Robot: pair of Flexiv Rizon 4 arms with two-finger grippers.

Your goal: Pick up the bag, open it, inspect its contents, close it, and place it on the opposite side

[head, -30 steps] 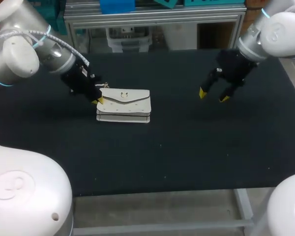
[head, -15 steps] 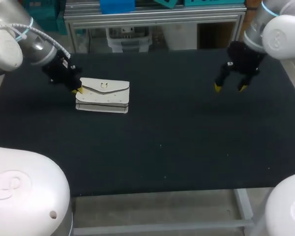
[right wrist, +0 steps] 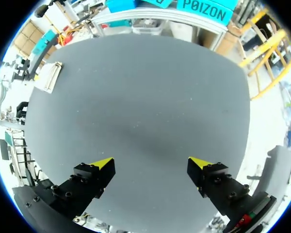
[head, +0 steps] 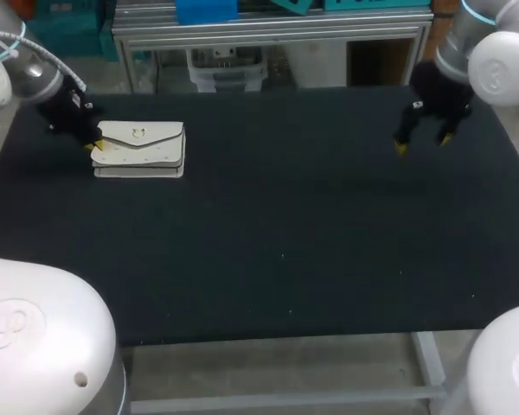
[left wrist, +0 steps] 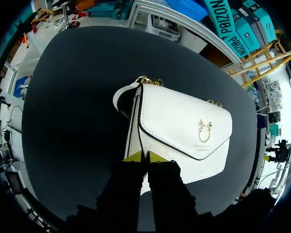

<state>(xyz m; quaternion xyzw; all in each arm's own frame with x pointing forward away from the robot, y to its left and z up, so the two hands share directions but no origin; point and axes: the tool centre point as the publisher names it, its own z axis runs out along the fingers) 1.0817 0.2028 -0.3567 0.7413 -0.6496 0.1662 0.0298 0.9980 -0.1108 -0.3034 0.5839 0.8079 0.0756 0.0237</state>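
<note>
The white leather envelope-flap handbag [head: 143, 147] sits at the upper left of the frame on the black worktop [head: 285, 225], its flap closed. The left pincer [head: 95, 145] is clenched on its side edge. The right pincer [head: 424, 143], at the upper right, hangs released and empty. If this is the far side, probably only letting go remains. Whether opening and inspecting are done cannot be told.

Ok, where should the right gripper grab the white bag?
Probably the free short end of the bag, coming from the middle of the table: the left gripper pinches the other end, and the flap faces up, leaving that thin edge exposed.
</note>
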